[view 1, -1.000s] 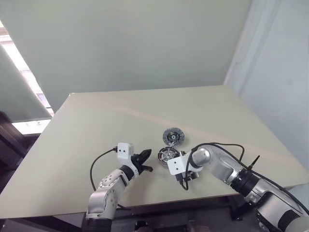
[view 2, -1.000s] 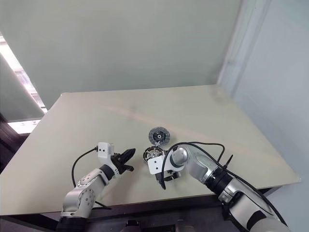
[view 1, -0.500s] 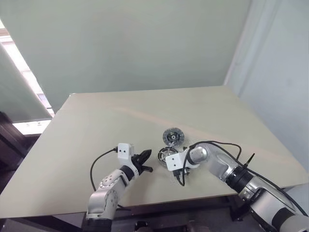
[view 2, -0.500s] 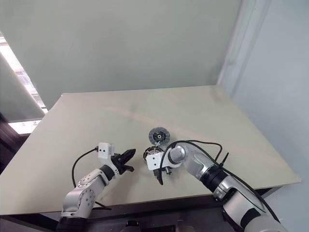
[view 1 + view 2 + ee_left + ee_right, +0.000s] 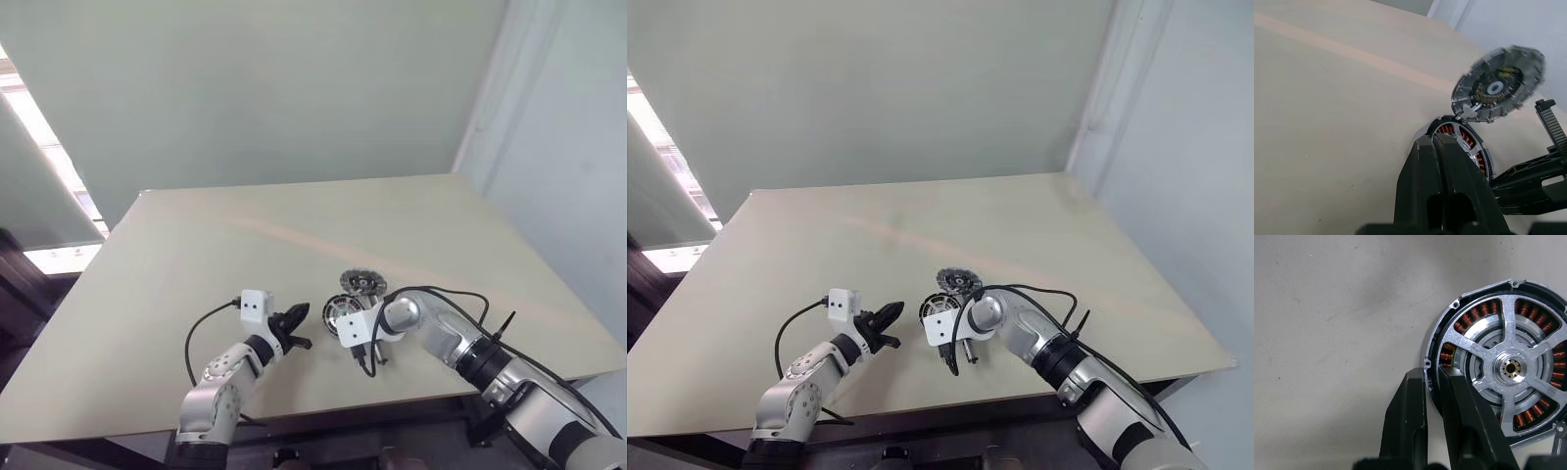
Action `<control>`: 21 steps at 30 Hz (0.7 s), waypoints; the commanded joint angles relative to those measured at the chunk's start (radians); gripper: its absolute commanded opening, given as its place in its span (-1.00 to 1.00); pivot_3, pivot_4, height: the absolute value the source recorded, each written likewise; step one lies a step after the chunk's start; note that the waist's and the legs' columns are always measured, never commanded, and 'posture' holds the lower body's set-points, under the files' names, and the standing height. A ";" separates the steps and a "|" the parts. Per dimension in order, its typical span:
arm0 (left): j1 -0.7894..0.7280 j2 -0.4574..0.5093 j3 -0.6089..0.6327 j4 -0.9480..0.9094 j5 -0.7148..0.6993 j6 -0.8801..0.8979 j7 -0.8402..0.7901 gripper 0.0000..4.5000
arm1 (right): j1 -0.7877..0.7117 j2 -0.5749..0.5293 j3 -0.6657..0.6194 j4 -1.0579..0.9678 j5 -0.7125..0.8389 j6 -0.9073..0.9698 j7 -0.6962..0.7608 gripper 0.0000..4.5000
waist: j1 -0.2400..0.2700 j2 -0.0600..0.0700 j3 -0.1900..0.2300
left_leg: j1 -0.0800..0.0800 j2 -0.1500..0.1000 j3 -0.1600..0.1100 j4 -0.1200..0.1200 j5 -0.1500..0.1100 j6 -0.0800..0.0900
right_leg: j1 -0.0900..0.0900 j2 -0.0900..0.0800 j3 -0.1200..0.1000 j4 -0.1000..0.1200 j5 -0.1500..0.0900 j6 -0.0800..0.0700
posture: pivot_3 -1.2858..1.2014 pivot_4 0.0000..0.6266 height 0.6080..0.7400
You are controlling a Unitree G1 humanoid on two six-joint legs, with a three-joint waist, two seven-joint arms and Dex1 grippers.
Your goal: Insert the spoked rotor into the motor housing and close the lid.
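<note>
A wide beige table point(image 5: 196, 255) is stretching away toward a plain pale green wall point(image 5: 274, 88), while a bright window point(image 5: 39, 137) is glowing at the far left.

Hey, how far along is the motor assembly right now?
Done: the spoked rotor sits inside the motor housing, over its copper windings. In hand: the right gripper looks pinched on the housing's rim; the left gripper is shut, apart. Left: the lid leans tilted against the housing's edge, not closed.
</note>
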 commanded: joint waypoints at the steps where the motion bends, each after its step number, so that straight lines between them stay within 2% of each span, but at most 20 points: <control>1: -0.023 0.006 0.004 -0.013 0.003 -0.021 -0.006 -1.00 | 0.013 0.031 -0.067 -0.084 0.055 0.055 0.017 -0.96 | 0.000 0.000 0.000 | 0.000 0.000 0.000 0.000 0.000 0.000 | 0.000 0.000 0.000 0.000 0.000 0.000 | 0.03 -1.00 1.00; 5: -0.022 0.013 0.012 -0.011 0.002 -0.022 -0.007 -1.00 | 0.061 0.042 -0.095 -0.198 0.079 0.163 0.048 -0.96 | 0.001 0.000 0.000 | -0.002 0.000 0.000 0.000 0.000 0.000 | -0.002 0.000 0.000 0.000 0.000 0.000 | 0.03 -1.00 1.00; 9: -0.020 0.019 0.023 -0.008 0.002 -0.027 -0.005 -1.00 | 0.119 0.060 -0.108 -0.350 0.087 0.371 0.081 -0.96 | 0.001 0.000 0.000 | -0.004 0.000 -0.001 -0.001 0.000 0.000 | -0.003 0.000 0.000 -0.001 0.000 0.000 | 0.03 -1.00 1.00; 13: -0.016 0.028 0.035 -0.006 -0.003 -0.032 -0.008 -1.00 | 0.145 0.081 -0.091 -0.453 0.024 0.574 0.036 -0.96 | 0.001 0.000 0.000 | -0.004 0.000 -0.001 0.000 0.000 0.000 | -0.004 0.000 0.000 -0.001 0.000 0.000 | 0.03 -1.00 1.00; 17: 0.000 0.057 0.061 -0.018 -0.028 -0.030 -0.042 -1.00 | 0.146 0.166 -0.091 -0.492 -0.031 0.823 -0.080 -0.96 | 0.000 0.000 0.000 | -0.004 0.000 -0.001 0.000 0.000 0.000 | -0.003 0.000 -0.001 0.000 0.000 0.000 | 0.03 -1.00 1.00; 21: 0.047 0.115 0.084 -0.045 -0.063 -0.010 -0.113 -1.00 | 0.139 0.280 -0.107 -0.519 0.000 1.076 -0.148 -0.96 | 0.000 0.001 0.000 | -0.004 0.001 -0.001 -0.001 0.000 -0.001 | -0.006 0.000 -0.001 0.001 0.000 0.000 | 0.03 -1.00 1.00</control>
